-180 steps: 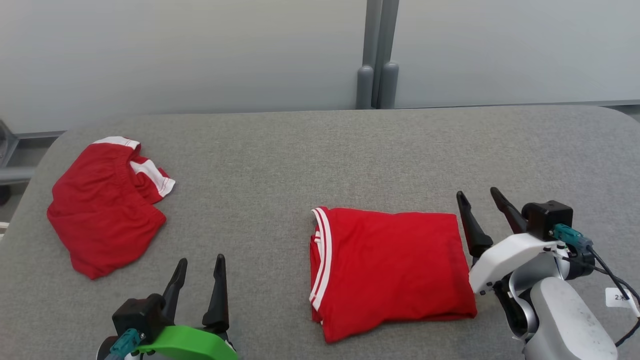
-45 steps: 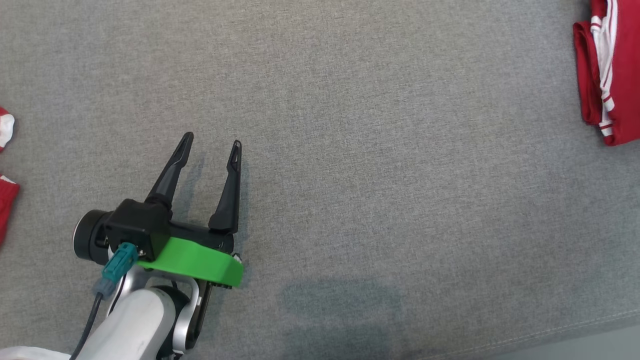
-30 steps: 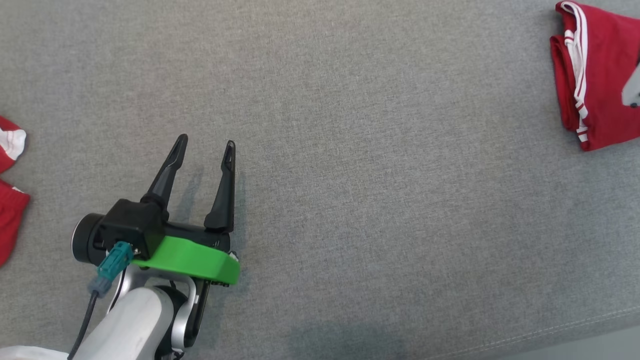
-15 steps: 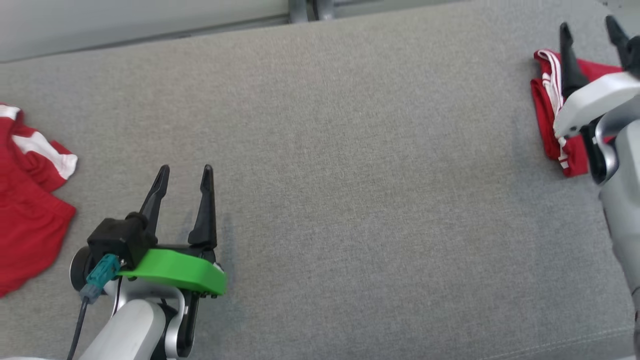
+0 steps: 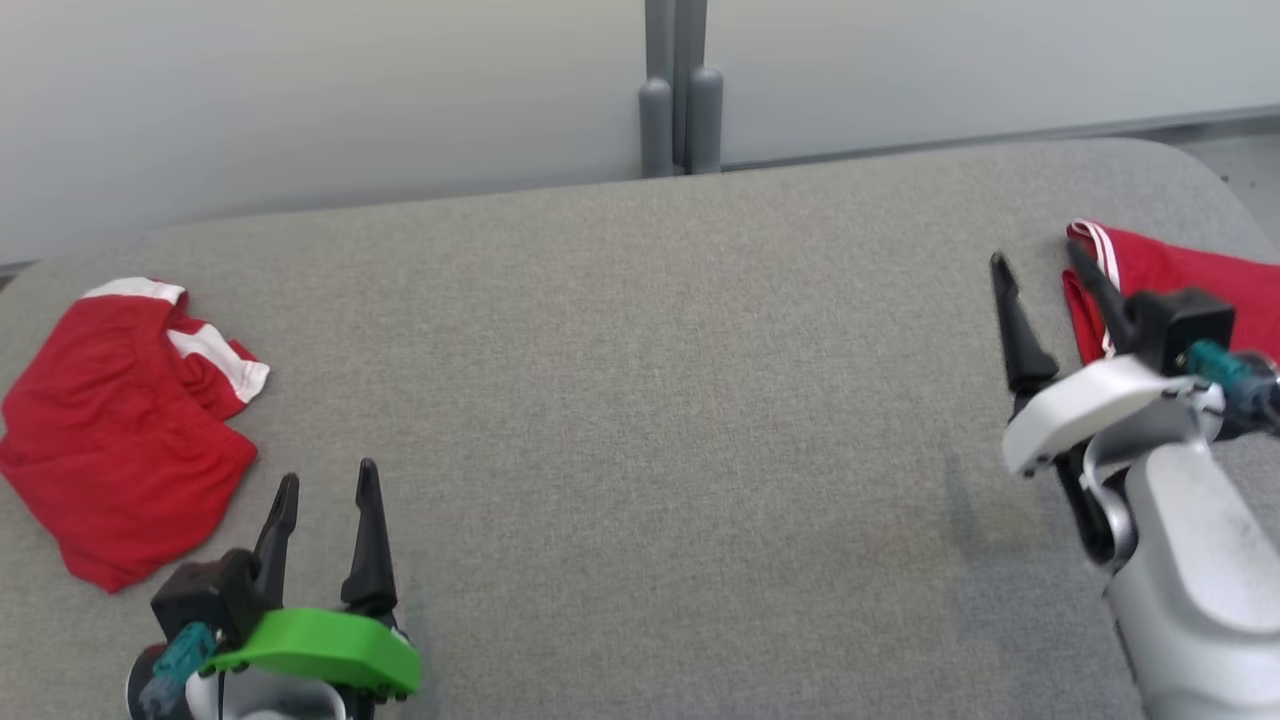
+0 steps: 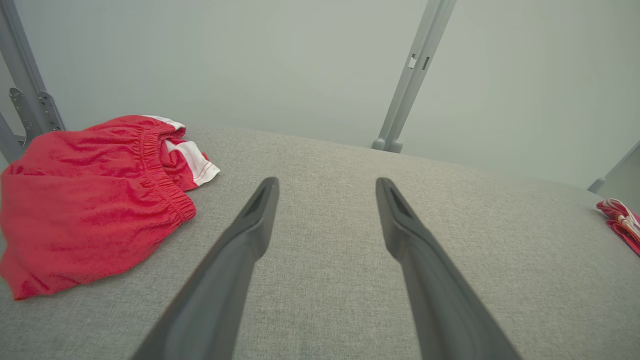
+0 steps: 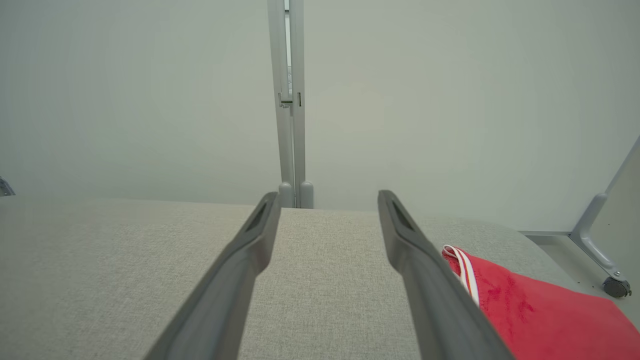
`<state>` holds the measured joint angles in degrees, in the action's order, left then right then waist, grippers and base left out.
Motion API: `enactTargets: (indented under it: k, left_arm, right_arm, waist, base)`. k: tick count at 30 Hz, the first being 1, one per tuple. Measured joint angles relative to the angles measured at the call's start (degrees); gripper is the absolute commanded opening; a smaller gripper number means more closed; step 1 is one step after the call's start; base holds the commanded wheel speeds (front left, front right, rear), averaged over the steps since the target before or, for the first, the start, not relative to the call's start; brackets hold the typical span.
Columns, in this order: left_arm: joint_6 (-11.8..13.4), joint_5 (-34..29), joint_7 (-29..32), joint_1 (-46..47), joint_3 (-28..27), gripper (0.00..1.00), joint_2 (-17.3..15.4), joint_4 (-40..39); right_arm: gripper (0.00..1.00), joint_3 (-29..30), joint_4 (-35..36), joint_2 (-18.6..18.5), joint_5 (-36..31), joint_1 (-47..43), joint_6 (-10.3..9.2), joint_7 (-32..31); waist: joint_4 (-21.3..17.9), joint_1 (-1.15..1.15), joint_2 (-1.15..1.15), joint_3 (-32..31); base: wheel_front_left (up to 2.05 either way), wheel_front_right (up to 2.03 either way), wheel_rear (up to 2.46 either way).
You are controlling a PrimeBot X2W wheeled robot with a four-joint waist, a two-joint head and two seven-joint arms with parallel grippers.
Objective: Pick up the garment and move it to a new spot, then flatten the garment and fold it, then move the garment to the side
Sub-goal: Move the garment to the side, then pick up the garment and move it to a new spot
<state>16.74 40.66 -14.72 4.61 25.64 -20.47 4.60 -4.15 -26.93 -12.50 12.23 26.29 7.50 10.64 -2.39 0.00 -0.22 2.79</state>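
The folded red garment (image 5: pixel 1170 262) now lies at the grey table's (image 5: pixel 640 350) right end instead of its middle, so that piece seems finished. The left gripper (image 5: pixel 328 473) and right gripper (image 5: pixel 1035 252) stand open and empty. The crumpled red shorts (image 5: pixel 120 430) probably come next.

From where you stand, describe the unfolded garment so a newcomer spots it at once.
On the grey table, look to its left end, left of the left gripper. There lie crumpled red shorts with a gathered waistband and broad white trim; the other red garment, at the right end, is folded flat.
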Motion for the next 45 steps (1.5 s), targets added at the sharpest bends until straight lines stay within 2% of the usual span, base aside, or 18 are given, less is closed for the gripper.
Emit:
enactTargets:
  k: [9,16,32,45]
  left_arm:
    - [0.0,-1.2,-0.3,-5.2,-2.7,1.00,0.5,-0.4]
    - [-1.2,-2.7,-0.3,-6.9,-4.9,1.00,1.5,-0.6]
    - [-4.4,-5.7,-0.4,-7.7,-7.8,1.00,4.3,0.7]
    - [-5.7,-7.4,-0.4,-7.7,-8.9,1.00,5.3,1.4]
  right_arm:
    - [1.00,3.5,15.8,7.8,-4.9,-14.5,0.00,-4.4]
    - [1.00,3.3,20.8,9.5,-6.1,-19.1,0.01,-6.3]
    - [1.00,2.5,21.6,9.7,-3.7,-22.8,0.00,-6.0]
    - [1.00,2.0,21.4,9.7,-3.2,-22.8,0.00,-6.0]
  waist:
    - [2.1,0.00,0.00,-3.5]
    - [2.8,0.00,0.00,-4.1]
    - [4.7,0.00,0.00,-4.7]
    - [4.7,0.00,0.00,-4.7]
  base:
    - [0.00,0.00,0.00]
    - [0.00,0.00,0.00]
    - [0.00,0.00,0.00]
    - [0.00,0.00,0.00]
